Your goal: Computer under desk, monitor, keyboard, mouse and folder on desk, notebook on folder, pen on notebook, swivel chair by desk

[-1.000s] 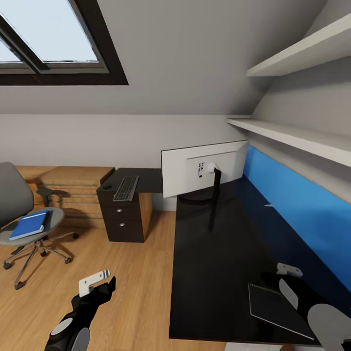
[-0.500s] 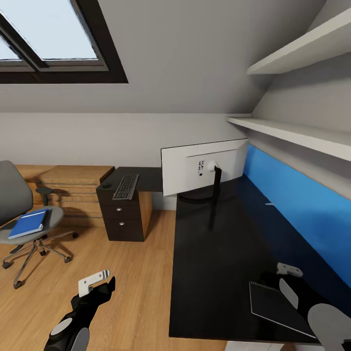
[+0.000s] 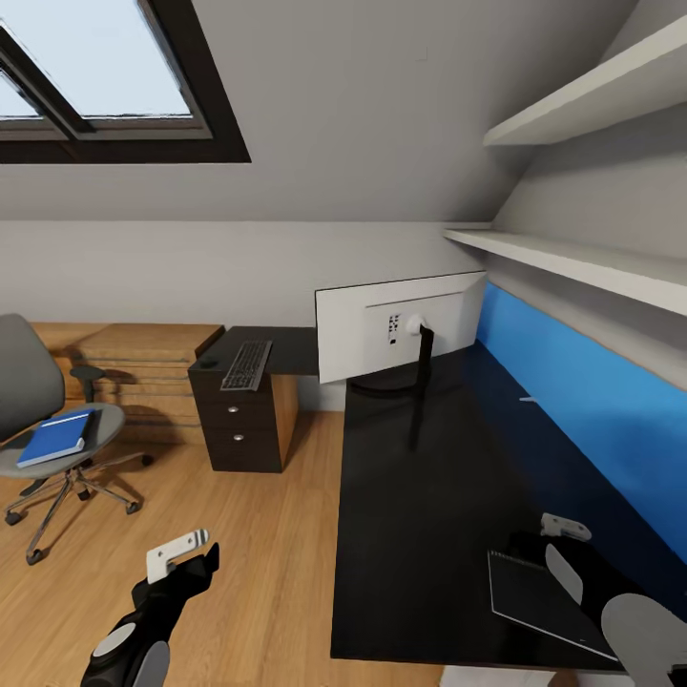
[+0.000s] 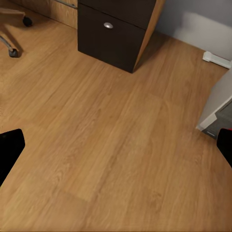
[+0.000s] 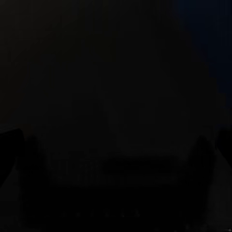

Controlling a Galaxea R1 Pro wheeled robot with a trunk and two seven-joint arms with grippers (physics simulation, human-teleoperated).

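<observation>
The monitor (image 3: pixel 401 334) stands on the black desk (image 3: pixel 420 496) with its white back towards me. The keyboard (image 3: pixel 247 366) and the small dark mouse (image 3: pixel 208 364) lie on a black drawer cabinet (image 3: pixel 243 425). At the left, the blue folder (image 3: pixel 55 437) rests on the swivel chair (image 3: pixel 24 382). The dark notebook (image 3: pixel 534 592) lies on the desk's near end, beside my open right gripper (image 3: pixel 563 549). The thin pen (image 3: pixel 528 400) lies by the blue panel. My open left gripper (image 3: pixel 181 563) hangs over the floor. Under the desk edge a pale box corner (image 4: pixel 223 116) may be the computer.
A light wooden chest (image 3: pixel 134 367) stands behind the chair and cabinet. Two white shelves (image 3: pixel 572 262) run along the right wall above the desk. A skylight (image 3: pixel 95 76) sits in the sloped ceiling. Wood plank floor (image 4: pixel 111 140) spreads between the chair, cabinet and desk.
The view shifted slightly right one second ago, then held still. My left gripper has dropped a little and drifted left. The right gripper has stayed by the notebook.
</observation>
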